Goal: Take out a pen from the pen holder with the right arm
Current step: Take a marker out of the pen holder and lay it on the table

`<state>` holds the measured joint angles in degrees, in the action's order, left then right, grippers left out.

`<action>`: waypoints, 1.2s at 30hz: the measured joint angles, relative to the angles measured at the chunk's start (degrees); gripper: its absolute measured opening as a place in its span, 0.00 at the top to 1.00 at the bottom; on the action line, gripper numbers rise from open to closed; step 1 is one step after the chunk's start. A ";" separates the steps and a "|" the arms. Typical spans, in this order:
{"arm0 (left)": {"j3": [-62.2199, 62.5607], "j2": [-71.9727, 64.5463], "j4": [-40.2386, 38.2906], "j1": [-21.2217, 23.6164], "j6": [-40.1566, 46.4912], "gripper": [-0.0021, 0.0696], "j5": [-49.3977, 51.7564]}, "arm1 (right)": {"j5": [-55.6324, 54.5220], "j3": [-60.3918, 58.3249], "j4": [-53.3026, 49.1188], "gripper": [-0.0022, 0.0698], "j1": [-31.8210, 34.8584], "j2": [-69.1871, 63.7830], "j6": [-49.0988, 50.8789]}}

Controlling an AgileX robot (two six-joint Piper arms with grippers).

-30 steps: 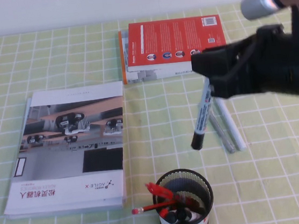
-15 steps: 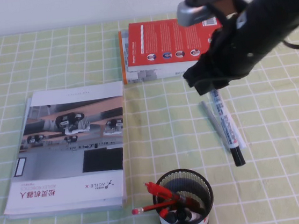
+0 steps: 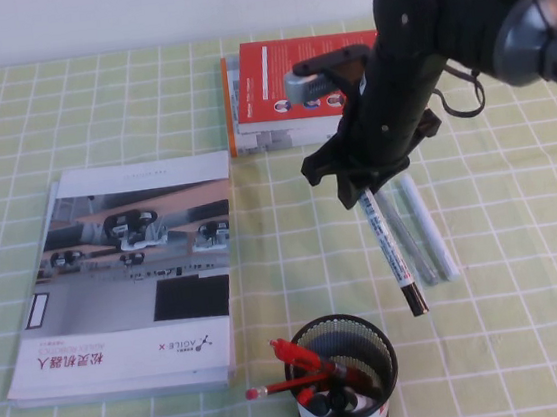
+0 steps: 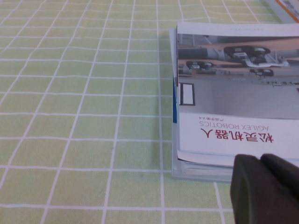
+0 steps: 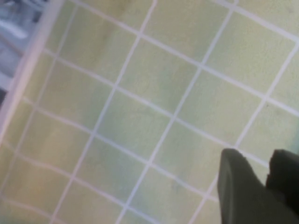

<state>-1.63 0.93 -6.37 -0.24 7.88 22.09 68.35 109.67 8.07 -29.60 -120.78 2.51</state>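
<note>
Right gripper (image 3: 355, 188) clenched on the upper end of a white marker pen (image 3: 392, 251), which slants down over the table (image 3: 96, 108) right of centre, just beside two pens (image 3: 431, 236) lying there. The pen holder (image 3: 388, 357) stands apart at the near edge. We judge the set-down to be the step in hand — we would lower until the black tip rests, keep the marker parallel to its neighbours, then release. Left gripper (image 4: 260, 161), fingers pressed together, hovers at the magazine (image 4: 233, 93) toward the left edge — apparently parked.
</note>
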 joint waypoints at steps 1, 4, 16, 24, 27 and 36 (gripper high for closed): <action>0.00 0.00 0.00 0.00 0.00 0.98 0.00 | 0.00 0.27 -0.12 0.85 0.21 -0.75 0.01; 0.00 0.00 0.00 0.00 0.00 0.98 0.00 | 0.00 0.64 -0.49 0.85 0.88 -2.35 0.53; 0.00 0.00 0.00 0.00 0.00 0.98 0.00 | -5.36 0.63 -2.25 0.85 1.99 -5.84 1.92; 0.00 0.00 0.00 0.00 0.00 0.98 0.00 | -9.36 0.67 -3.41 0.85 2.13 -7.30 2.32; 0.00 0.00 0.00 0.00 0.00 0.98 0.00 | -9.72 0.67 -3.51 0.85 2.25 -8.00 2.32; 0.00 0.00 0.00 0.00 0.00 0.98 0.00 | -10.56 0.67 -4.31 0.78 2.25 -8.64 3.97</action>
<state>-1.63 0.93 -6.37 -0.24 7.88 22.09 57.79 110.34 3.75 -27.34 -129.42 6.48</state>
